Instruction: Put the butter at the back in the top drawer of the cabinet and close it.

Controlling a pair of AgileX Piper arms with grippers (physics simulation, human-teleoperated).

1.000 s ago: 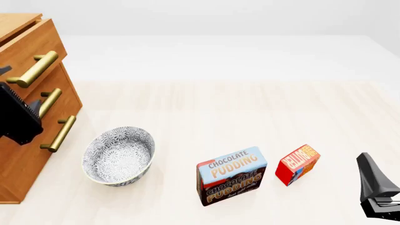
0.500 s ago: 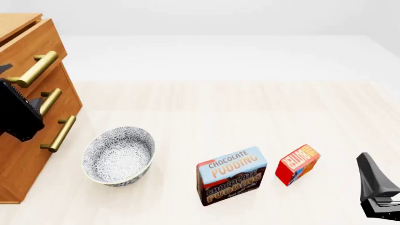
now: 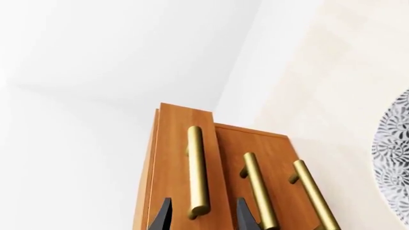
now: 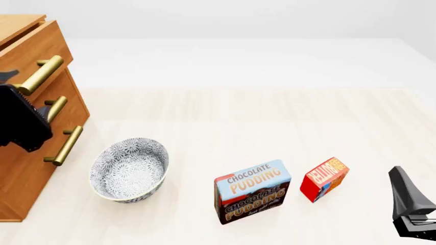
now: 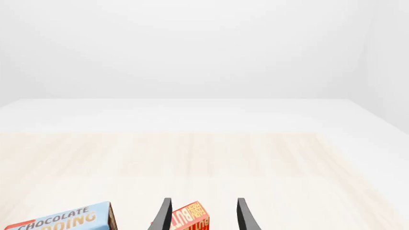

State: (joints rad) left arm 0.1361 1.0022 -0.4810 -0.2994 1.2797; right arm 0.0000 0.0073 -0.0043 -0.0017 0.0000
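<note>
The butter (image 4: 325, 178), a small red box, stands on the table at the right, next to the pudding box. It also shows in the right wrist view (image 5: 190, 219). My right gripper (image 4: 403, 178) is open and empty, to the right of the butter and apart from it; its fingers (image 5: 163, 215) frame the box in the right wrist view. The cabinet (image 4: 20, 168) stands at the far left. Its top drawer (image 4: 41, 43) sits slightly forward of the lower two. My left gripper (image 4: 27, 92) is open, its fingers (image 3: 161, 215) straddling the near end of the top brass handle (image 3: 197, 167).
A patterned grey-white bowl (image 4: 129, 168) sits just right of the cabinet. The larger Chocolate Pudding box (image 4: 252, 191) stands between the bowl and the butter. The two lower drawers have like brass handles (image 4: 65, 145).
My left gripper has shifted slightly up and to the right by the top handle. The right arm, the butter and the other objects have not moved.
</note>
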